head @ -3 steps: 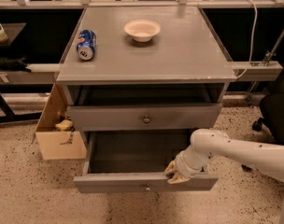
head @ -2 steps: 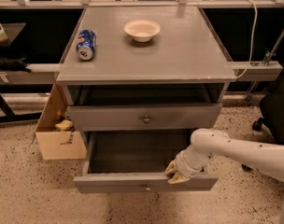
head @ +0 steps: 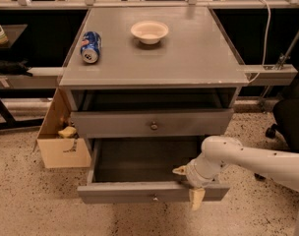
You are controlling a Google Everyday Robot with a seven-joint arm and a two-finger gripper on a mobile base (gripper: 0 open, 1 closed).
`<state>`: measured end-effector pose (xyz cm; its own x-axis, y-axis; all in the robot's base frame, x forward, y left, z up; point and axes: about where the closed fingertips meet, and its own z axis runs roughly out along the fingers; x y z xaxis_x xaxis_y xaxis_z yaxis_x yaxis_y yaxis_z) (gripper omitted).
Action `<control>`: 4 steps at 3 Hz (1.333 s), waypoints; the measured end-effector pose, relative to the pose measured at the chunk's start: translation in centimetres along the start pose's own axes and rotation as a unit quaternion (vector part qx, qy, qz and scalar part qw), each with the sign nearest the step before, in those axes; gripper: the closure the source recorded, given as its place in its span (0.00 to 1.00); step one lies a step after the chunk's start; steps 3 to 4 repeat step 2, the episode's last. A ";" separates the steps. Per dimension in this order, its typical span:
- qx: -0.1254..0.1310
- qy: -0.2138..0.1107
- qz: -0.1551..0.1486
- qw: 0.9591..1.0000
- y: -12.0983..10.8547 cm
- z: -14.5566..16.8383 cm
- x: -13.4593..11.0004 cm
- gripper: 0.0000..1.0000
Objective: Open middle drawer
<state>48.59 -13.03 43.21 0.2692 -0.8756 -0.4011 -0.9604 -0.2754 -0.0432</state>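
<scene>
The middle drawer (head: 139,167) is pulled far out of the grey cabinet, and its dark grey interior is empty. Its grey front (head: 120,192) carries a small round knob (head: 154,197). My gripper (head: 189,185), on the white arm coming in from the right, sits at the right end of that front's top edge. One cream fingertip (head: 179,170) is inside the drawer and the other (head: 196,198) hangs outside the front. The two are spread apart and straddle the panel. The drawer above (head: 152,124) has its own knob and stands slightly out. Any lower drawer is hidden.
A blue soda can (head: 91,46) lies on its side and a white bowl (head: 149,31) stands on the cabinet top (head: 198,58). A cardboard box (head: 61,141) stands on the floor at the left. A black chair base (head: 287,127) is at the right.
</scene>
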 end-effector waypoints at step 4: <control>0.046 -0.021 -0.032 0.998 0.3 -4.8 0.0 0.00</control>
